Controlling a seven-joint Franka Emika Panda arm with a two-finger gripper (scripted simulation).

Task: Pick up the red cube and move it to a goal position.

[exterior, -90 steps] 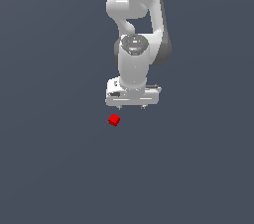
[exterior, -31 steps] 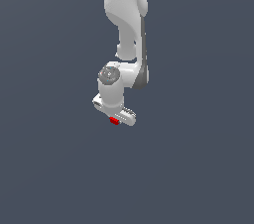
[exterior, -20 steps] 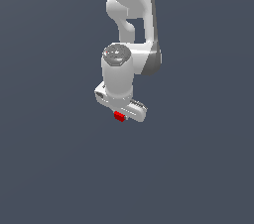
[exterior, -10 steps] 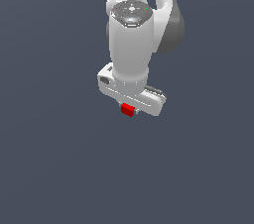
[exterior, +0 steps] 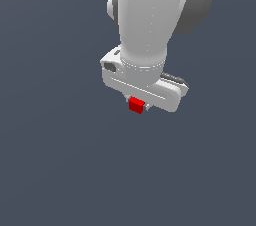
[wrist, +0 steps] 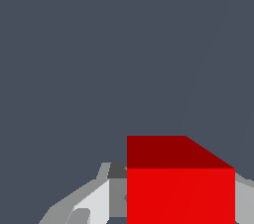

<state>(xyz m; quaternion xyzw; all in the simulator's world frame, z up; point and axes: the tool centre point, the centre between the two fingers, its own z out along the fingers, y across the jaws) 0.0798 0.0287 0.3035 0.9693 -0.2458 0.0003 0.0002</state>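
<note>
One red cube (exterior: 136,105), small and plain: bright red on its lit face, darker red on the shaded one, far narrower than the white gripper (exterior: 138,106). It sits under the gripper body at 6 o'clock, jaws pinching it on both sides. In the wrist view the cube (wrist: 180,188) sits between grey fingers (wrist: 95,200), against plain grey tabletop (wrist: 99,59).

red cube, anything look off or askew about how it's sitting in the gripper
Nothing stands out. The red cube sits between the fingers of the gripper, square to them in the wrist view, with plain grey ground all around and nothing damaged.
</note>
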